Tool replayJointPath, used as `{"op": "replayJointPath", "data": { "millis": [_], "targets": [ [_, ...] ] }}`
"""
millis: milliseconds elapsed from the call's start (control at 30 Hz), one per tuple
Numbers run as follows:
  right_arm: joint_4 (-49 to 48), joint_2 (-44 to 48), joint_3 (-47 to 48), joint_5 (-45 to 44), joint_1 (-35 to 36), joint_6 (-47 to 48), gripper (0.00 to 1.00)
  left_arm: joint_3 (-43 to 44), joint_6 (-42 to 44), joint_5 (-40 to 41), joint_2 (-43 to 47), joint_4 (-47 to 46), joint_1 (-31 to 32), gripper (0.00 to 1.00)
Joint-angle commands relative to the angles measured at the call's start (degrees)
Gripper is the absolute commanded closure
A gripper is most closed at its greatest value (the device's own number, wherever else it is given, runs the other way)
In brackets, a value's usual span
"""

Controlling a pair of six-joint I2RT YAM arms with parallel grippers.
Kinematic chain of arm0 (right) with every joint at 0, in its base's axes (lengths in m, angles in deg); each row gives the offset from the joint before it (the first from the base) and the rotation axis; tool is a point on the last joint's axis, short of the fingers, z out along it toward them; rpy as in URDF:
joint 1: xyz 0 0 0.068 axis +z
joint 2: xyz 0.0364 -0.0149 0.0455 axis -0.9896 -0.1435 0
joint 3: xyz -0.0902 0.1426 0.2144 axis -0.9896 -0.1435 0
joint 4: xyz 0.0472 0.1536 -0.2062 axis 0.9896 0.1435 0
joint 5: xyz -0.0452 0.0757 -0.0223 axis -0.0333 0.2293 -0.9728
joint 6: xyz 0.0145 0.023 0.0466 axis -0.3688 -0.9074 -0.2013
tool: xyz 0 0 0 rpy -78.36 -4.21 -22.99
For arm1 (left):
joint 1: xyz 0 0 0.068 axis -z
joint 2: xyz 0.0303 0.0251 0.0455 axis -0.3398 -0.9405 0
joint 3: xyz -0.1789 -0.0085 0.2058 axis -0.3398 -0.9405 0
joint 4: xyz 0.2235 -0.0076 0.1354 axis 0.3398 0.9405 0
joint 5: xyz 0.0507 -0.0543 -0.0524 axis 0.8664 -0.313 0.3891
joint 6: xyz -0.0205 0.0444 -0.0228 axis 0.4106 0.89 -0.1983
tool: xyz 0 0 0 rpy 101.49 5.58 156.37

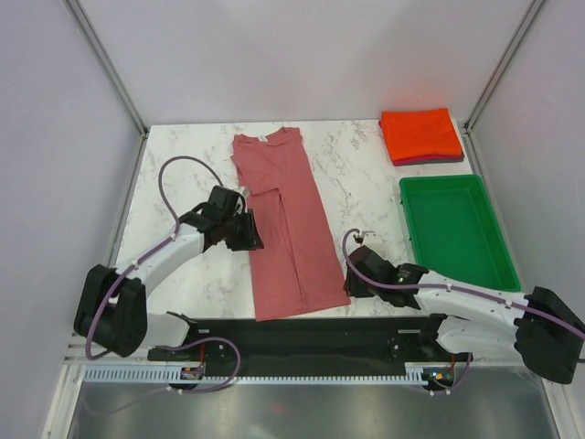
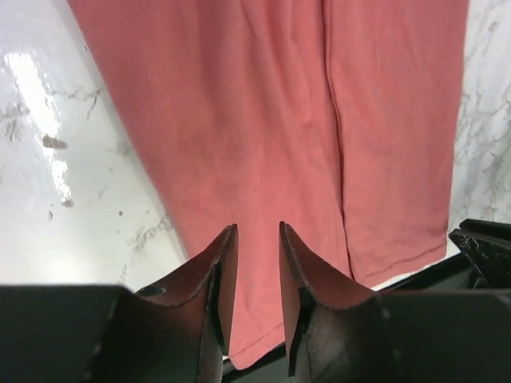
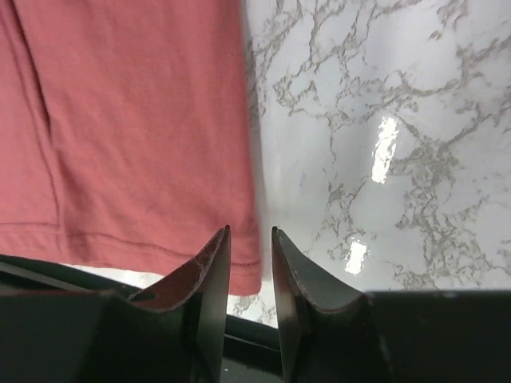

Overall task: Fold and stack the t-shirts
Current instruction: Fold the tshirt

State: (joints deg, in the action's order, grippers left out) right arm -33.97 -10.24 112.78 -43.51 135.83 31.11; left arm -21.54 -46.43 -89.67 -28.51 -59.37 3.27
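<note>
A dusty rose-red t-shirt (image 1: pixel 291 240) lies flat as a long narrow strip down the middle of the table, sleeves folded in and collar at the far end. My left gripper (image 1: pixel 251 230) hovers at its left edge, about halfway along. In the left wrist view the left gripper (image 2: pixel 257 228) is open by a narrow gap above the rose cloth (image 2: pixel 263 120), holding nothing. My right gripper (image 1: pixel 350 274) sits just right of the shirt's near right corner. The right wrist view shows the right gripper (image 3: pixel 250 231) open over the hem corner (image 3: pixel 239 263), empty. A folded orange-red tee (image 1: pixel 420 133) lies on a dark maroon one (image 1: pixel 431 161) at the back right.
A green plastic tray (image 1: pixel 457 183) stands on the right side, in front of the folded stack. White marble tabletop (image 1: pixel 183 155) shows to the left and right of the shirt. The black base rail (image 1: pixel 302 334) runs along the table's near edge, just below the shirt's hem.
</note>
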Motion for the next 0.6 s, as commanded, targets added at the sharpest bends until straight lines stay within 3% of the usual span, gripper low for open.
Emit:
{"op": "replayJointPath", "data": {
  "millis": [0,100,200,367,567],
  "targets": [
    [3.6,4.5,3.3,-2.2,0.1,0.0,0.64,-3.2,-2.8,2.1,5.9,-2.3,0.1,0.64],
    [3.9,0.4,10.4,-1.3,-3.4,9.9,0.67,-2.0,-3.2,4.5,4.4,-3.4,-1.2,0.63],
    [3.9,-7.1,19.5,4.5,-12.1,18.2,0.71,2.1,-3.4,4.3,-0.5,-3.3,-5.4,0.64],
    [4.3,-15.8,31.7,5.8,-17.7,21.4,0.71,9.2,-3.0,5.0,-13.2,-3.4,-9.5,0.69],
    [2.1,-23.9,36.7,6.5,-19.9,22.5,0.71,18.1,-1.6,6.6,-22.7,-3.1,-10.5,0.73]
  ]
}}
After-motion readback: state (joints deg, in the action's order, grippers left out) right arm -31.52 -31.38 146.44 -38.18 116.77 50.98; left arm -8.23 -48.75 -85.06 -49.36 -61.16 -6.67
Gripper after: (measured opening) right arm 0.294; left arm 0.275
